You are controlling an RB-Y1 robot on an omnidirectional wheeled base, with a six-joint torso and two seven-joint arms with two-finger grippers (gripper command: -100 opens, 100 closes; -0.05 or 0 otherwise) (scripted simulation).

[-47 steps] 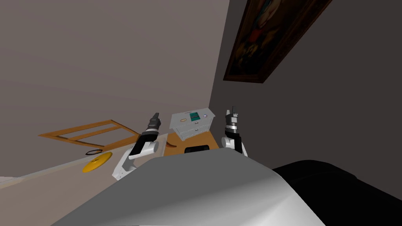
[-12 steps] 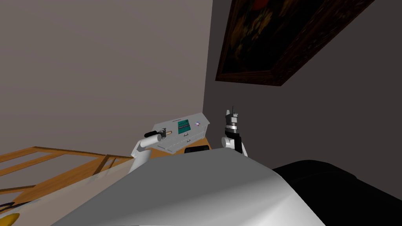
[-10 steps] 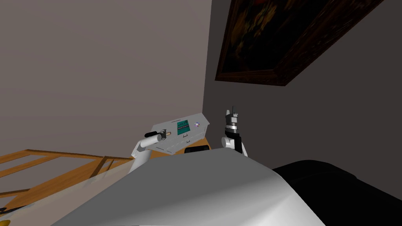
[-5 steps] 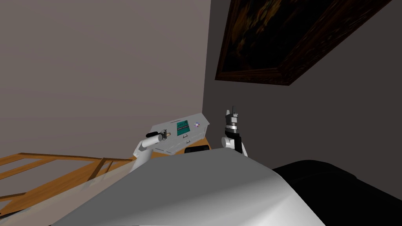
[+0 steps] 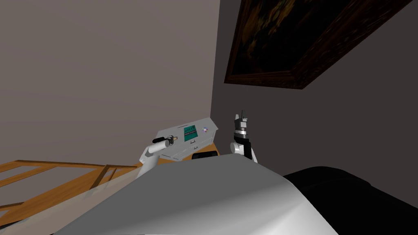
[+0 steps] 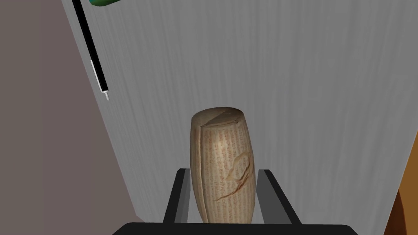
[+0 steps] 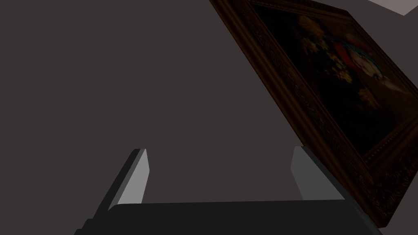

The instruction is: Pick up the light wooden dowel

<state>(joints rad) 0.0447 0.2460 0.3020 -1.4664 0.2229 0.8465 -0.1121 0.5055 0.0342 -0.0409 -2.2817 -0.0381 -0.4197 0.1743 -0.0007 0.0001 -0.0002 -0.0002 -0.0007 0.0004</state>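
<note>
Tan wood with fine rows of grain and a darker curling knot mark makes up the dowel (image 6: 222, 157), a short, thick cylinder that bulges a little at its middle and ends in a flat round face with a faint split line. The left gripper (image 6: 222, 173) is clamped on it: both thin grey fingers (image 6: 270, 196) press the dowel's sides low down, and most of its length stands out past their tips.

Behind the dowel lies the pale grey top of a chest of drawers (image 6: 306, 102), matte, with faint straight streaks. A slim black rod (image 6: 91, 53) with a white tip lies on it near its edge, well apart from the dowel.

From the head view, the left gripper (image 5: 170, 140) holds the dowel (image 5: 174, 138) over the near left part of the chest of drawers (image 5: 181, 151), whose top also bears a flat green rectangle (image 5: 190, 132) and a small round disc (image 5: 205, 130).

At the chest's right, the right gripper (image 5: 242, 116) points up beside the dark wall. Its fingers (image 7: 136, 175) stand wide apart with nothing between them.
</note>
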